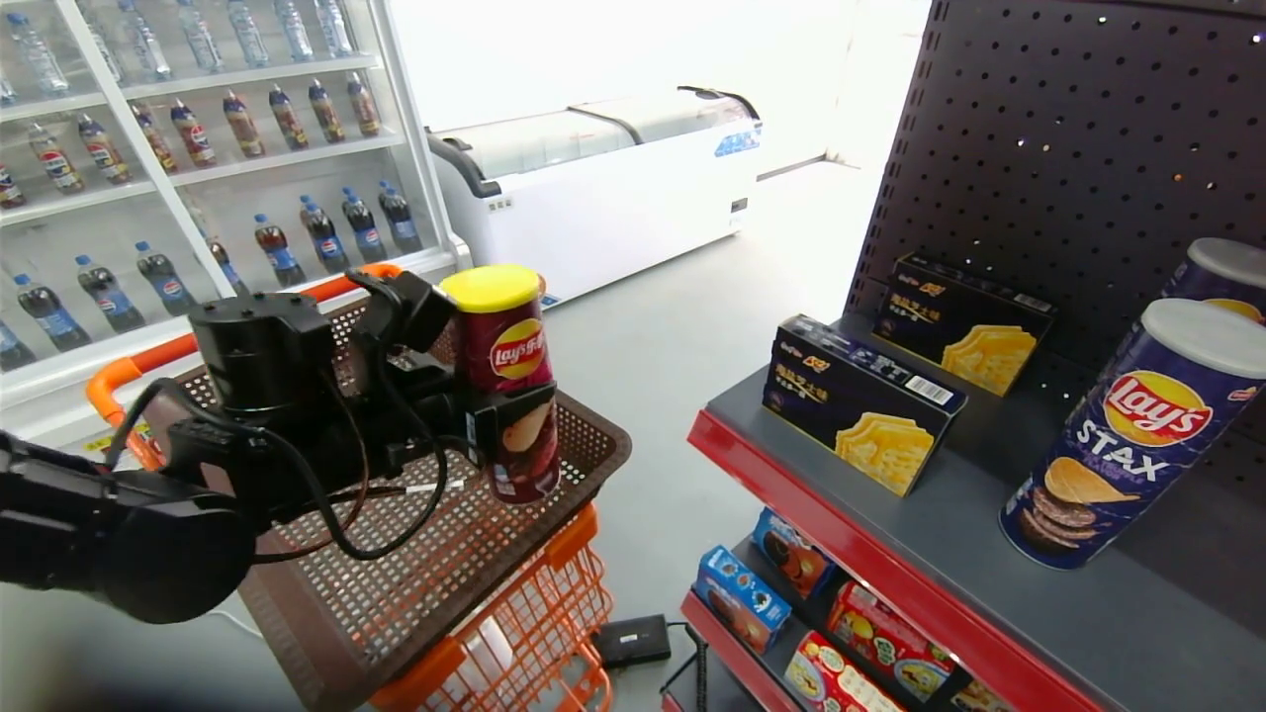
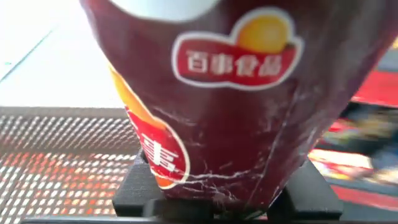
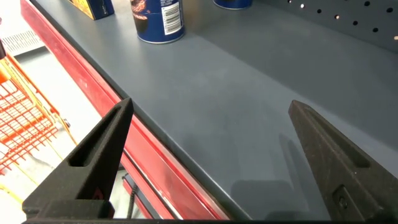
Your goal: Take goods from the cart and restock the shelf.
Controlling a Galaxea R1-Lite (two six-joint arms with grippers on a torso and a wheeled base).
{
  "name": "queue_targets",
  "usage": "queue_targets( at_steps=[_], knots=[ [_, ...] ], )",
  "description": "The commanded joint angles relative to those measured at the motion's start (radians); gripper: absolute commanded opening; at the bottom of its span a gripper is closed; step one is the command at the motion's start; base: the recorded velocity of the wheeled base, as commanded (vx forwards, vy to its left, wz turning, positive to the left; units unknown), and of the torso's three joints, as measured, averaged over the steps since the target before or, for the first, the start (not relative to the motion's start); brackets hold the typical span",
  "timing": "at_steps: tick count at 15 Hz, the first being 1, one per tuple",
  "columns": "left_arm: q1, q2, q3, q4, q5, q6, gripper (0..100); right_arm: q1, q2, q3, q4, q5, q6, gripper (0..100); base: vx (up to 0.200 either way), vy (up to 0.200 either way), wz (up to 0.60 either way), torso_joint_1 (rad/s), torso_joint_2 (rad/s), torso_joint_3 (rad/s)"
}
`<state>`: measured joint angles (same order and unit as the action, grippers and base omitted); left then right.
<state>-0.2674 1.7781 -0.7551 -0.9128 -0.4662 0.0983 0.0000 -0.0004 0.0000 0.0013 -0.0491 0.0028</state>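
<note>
Above the cart's brown top basket (image 1: 415,583), near the rim that faces the shelf, the left gripper (image 1: 473,368) holds a maroon chip can (image 1: 504,381) roughly upright, yellow lid on top. Its two black fingers (image 2: 134,186) are closed against the can's sides about halfway down, and the left wrist view shows the can's (image 2: 236,106) wall pressed between them with the basket mesh below. Under that basket hangs the cart's orange wire basket (image 1: 534,633), and the orange handle (image 1: 129,371) curves round the side away from the shelf. To the right of the cart, across a strip of floor, stands the shelf (image 1: 949,514), a grey board with a red front edge and a black pegboard (image 1: 1068,129) behind it. On that board sit two dark boxes (image 1: 860,400) leaning back, and farther from the cart a tall blue chip can (image 1: 1128,435) with a white lid and a second one (image 1: 1221,277) behind it. Small colourful packs (image 1: 742,593) fill the lower tier. The right gripper (image 3: 211,168) hangs over the bare part of the grey board (image 3: 249,93), spread wide with nothing between its fingers, well apart from the blue can (image 3: 158,18). Beyond the cart are a glass-doored drinks cooler (image 1: 198,129) full of bottles and a white chest freezer (image 1: 603,178). A small black box (image 1: 633,641) lies on the floor beside the cart's foot.
</note>
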Motion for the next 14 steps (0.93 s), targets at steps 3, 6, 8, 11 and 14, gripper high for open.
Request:
queue_targets(
  at_steps=[3, 6, 8, 11, 14],
  knots=[
    [-0.036, -0.198, 0.030, 0.052, -0.078, -0.065, 0, 0.000, 0.000, 0.000, 0.000, 0.000, 0.000, 100, 0.000, 0.000, 0.00, 0.000, 0.00, 0.000],
    [-0.119, -0.318, 0.019, 0.146, -0.080, -0.103, 0, 0.000, 0.000, 0.000, 0.000, 0.000, 0.000, 100, 0.000, 0.000, 0.00, 0.000, 0.00, 0.000],
    [-0.164, -0.367, 0.023, 0.199, -0.078, -0.101, 0, 0.000, 0.000, 0.000, 0.000, 0.000, 0.000, 100, 0.000, 0.000, 0.00, 0.000, 0.00, 0.000],
    [-0.190, -0.365, 0.022, 0.192, -0.071, -0.086, 0, 0.000, 0.000, 0.000, 0.000, 0.000, 0.000, 100, 0.000, 0.000, 0.00, 0.000, 0.00, 0.000],
    [-0.210, -0.371, 0.030, 0.192, -0.077, -0.091, 0, 0.000, 0.000, 0.000, 0.000, 0.000, 0.000, 100, 0.000, 0.000, 0.00, 0.000, 0.00, 0.000]
  ],
)
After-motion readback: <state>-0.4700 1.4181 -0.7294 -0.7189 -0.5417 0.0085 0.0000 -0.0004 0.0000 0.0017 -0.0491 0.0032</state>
